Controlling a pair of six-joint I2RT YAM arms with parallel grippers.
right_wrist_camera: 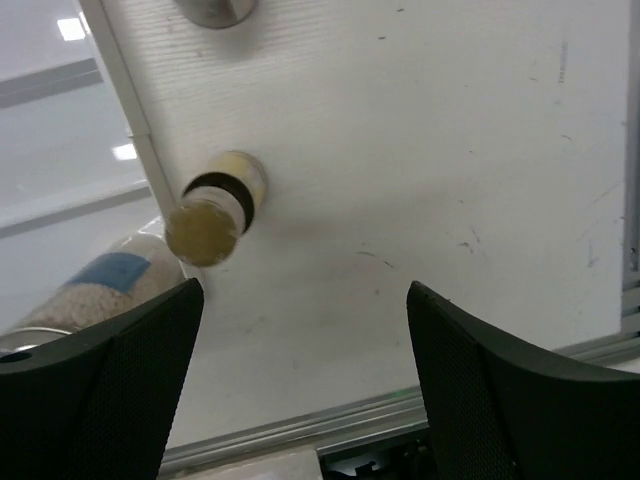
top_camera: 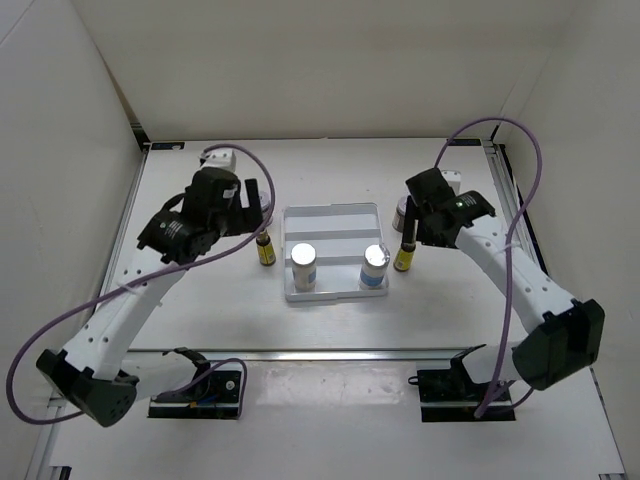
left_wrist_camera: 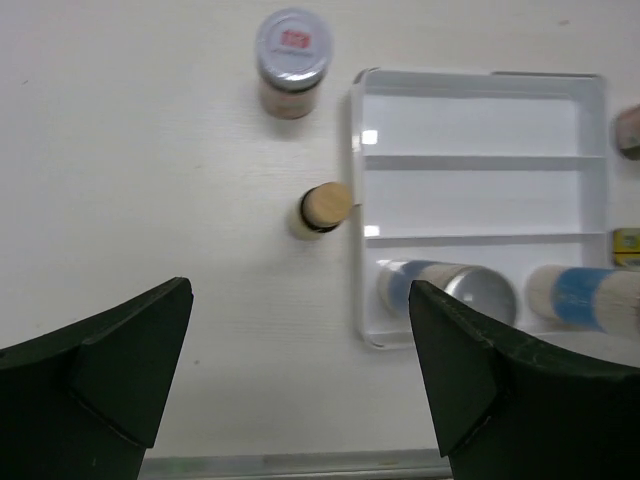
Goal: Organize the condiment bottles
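Note:
A white ridged tray (top_camera: 330,222) lies mid-table. Two white bottles with silver caps (top_camera: 304,265) (top_camera: 375,266) stand in its near compartment, and both show in the left wrist view (left_wrist_camera: 450,290) (left_wrist_camera: 585,296). One slim yellow bottle (top_camera: 266,249) (left_wrist_camera: 322,208) stands just left of the tray. The other (top_camera: 404,256) (right_wrist_camera: 216,208) stands just right of it. A brownish jar (left_wrist_camera: 292,62) stands beyond the left yellow bottle. The second jar (top_camera: 401,213) is partly hidden by my right gripper (top_camera: 411,228). My left gripper (top_camera: 256,205) (left_wrist_camera: 300,300) is open and empty above the table. My right gripper (right_wrist_camera: 305,290) is also open and empty.
A small white block (top_camera: 218,157) sits on my left wrist. Metal rails (top_camera: 330,353) run along the near table edge, and another runs down the right side (top_camera: 515,215). White walls close in the back and both sides. Purple cables loop off both arms.

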